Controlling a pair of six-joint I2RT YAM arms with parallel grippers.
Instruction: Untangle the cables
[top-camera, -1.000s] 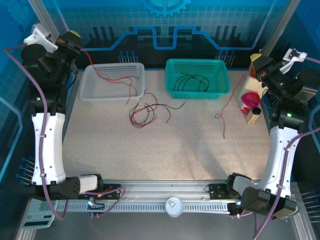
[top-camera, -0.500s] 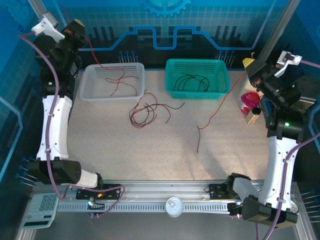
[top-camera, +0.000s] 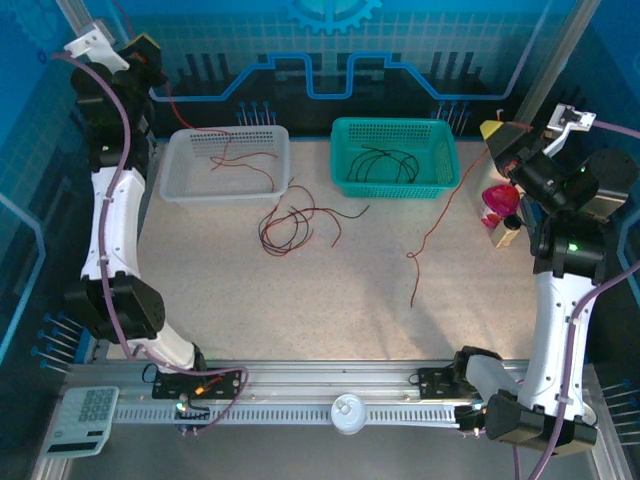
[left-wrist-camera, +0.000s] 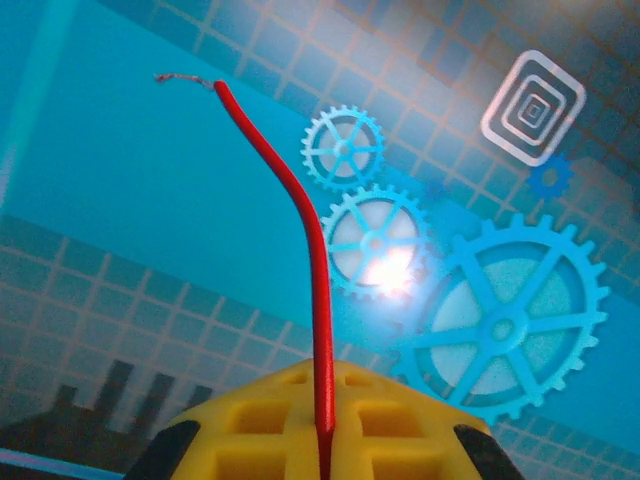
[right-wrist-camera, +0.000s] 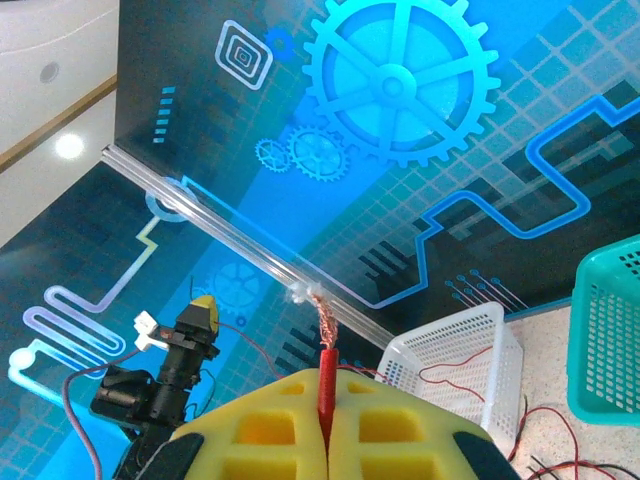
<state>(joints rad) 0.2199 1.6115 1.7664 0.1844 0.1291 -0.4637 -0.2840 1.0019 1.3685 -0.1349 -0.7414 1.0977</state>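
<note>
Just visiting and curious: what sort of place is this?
Likely a lab robot test cell: left arm and right arm bolted by a table, gear-printed blue walls, white basket and teal basket holding cables.

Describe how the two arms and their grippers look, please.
The left arm and right arm have white shells and black joints. A pale purple cord runs along each. The left gripper and right gripper carry yellow pads with square pockets.
</note>
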